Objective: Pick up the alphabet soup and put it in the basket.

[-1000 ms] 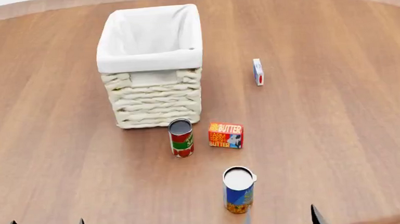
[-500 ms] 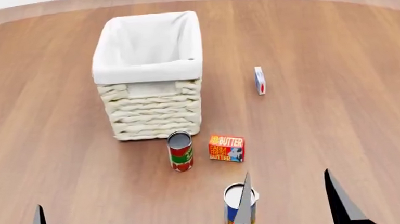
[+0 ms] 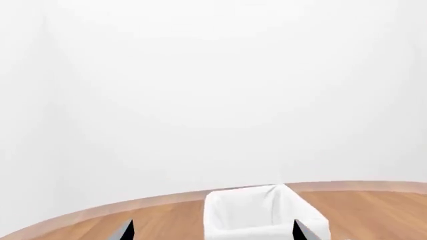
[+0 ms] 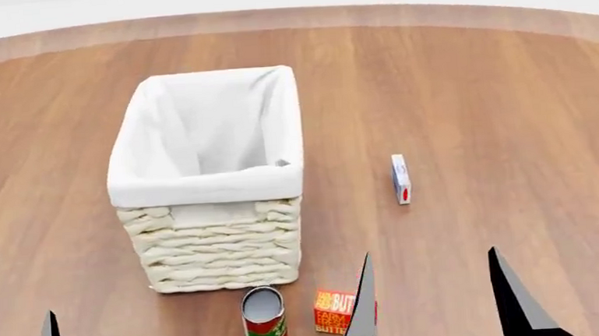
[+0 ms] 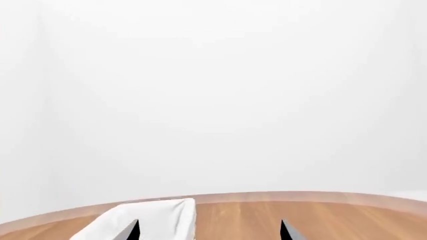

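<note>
Everything on the table has slid toward the near edge of the head view since a second ago: the camera has moved forward, so the basket (image 4: 209, 181) now sits mid-frame and the soup, which showed near the right fingers half a second ago, has dropped out of sight below the frame. No view shows the soup now; by my reckoning it stands on the table nearer than the butter box (image 4: 336, 312), under or just near the right gripper (image 4: 432, 300).

That gripper's two dark fingers (image 4: 361, 309) stand well apart, with nothing between them. Of the left gripper (image 3: 210, 230) the head view shows only one fingertip at near left, but its wrist view shows both tips spread wide, also empty. Both wrist cameras look out level over the table at the basket and white wall, so neither helps with the can.

Still standing are the red-and-green can (image 4: 264, 320), just near of the basket, with the butter box to its right, and a small white carton (image 4: 400, 179) farther right.

The step in hand looks like the approach to the soup, not yet gripped. The next move likely calls for lowering the right gripper around the can, fingers on either side, without knocking it or the butter box.
</note>
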`<state>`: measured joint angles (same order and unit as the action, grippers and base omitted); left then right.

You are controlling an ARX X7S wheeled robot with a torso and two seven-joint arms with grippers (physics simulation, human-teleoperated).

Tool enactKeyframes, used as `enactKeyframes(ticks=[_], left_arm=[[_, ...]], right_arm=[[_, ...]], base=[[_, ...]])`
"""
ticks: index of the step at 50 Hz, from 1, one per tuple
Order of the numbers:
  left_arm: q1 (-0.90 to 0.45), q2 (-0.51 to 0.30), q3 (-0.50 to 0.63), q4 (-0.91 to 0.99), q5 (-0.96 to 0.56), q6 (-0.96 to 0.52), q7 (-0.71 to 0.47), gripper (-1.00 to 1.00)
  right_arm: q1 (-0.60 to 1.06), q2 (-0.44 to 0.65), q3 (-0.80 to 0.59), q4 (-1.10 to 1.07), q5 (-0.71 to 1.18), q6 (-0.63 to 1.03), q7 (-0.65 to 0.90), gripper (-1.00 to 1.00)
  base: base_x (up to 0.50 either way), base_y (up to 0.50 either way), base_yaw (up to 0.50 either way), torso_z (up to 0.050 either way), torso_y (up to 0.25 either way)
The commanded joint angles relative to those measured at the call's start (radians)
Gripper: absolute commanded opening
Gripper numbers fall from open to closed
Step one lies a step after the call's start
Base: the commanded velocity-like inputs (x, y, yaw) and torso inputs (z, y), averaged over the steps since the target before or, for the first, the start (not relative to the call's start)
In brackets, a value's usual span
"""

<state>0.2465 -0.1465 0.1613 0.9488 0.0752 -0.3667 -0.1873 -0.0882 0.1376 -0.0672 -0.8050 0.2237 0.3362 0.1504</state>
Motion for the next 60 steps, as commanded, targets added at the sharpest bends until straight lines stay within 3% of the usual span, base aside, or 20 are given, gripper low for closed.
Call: enactKeyframes(ticks=[1, 10, 21, 52, 60], left_arm=[[-0.003, -0.011, 0.018, 0.004, 0.006, -0.009, -0.012, 1.0], [-0.008, -0.018, 0.025, 0.0, 0.004, -0.013, -0.02, 1.0], [-0.011, -0.027, 0.031, 0.0, 0.003, -0.02, -0.029, 1.0], [-0.02, -0.061, 0.058, 0.0, -0.008, -0.034, -0.066, 1.0], [-0.022, -0.068, 0.059, -0.004, -0.016, -0.032, -0.075, 1.0]], right_arm=[[-0.001, 0.013, -0.002, -0.013, 0.017, 0.004, 0.015, 1.0], [0.005, 0.015, 0.003, -0.008, 0.029, 0.016, 0.038, 1.0], [0.007, 0.029, -0.015, -0.003, 0.021, -0.001, 0.043, 1.0], [0.009, 0.054, -0.034, 0.008, 0.027, -0.013, 0.07, 1.0], [0.011, 0.052, -0.019, 0.002, 0.071, -0.02, 0.072, 1.0]], base=[[0.5, 0.0, 0.0, 0.0, 0.0], [0.5, 0.0, 0.0, 0.0, 0.0], [0.0, 0.04, 0.0, 0.0, 0.001], [0.0, 0.5, 0.0, 0.0, 0.0], [0.0, 0.0, 0.0, 0.0, 0.0]])
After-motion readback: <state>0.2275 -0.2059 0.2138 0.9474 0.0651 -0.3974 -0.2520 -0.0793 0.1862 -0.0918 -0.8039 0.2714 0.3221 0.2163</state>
